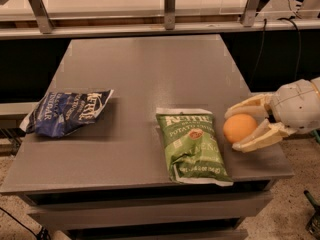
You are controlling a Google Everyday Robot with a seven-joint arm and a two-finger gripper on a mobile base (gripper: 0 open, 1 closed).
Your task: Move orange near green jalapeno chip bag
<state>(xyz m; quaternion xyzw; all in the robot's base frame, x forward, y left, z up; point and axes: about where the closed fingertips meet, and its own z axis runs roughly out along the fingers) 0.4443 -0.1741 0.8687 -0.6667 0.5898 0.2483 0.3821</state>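
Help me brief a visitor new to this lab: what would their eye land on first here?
The bright orange stands out, between the opening fingers of the robot's pale pincer at the right edge of the grey table. Just to its left lies the glossy green jalapeno chip bag, near the front edge, and a dark blue chip bag lies crumpled on the far left.

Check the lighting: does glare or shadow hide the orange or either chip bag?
Camera view: soft, even light, no harsh glare on the grey table; the green jalapeno chip bag shows only small glossy highlights; the dark blue Kettle chip bag casts a faint shadow; the orange, between the opening gripper's fingers at the table's right edge, is well lit.
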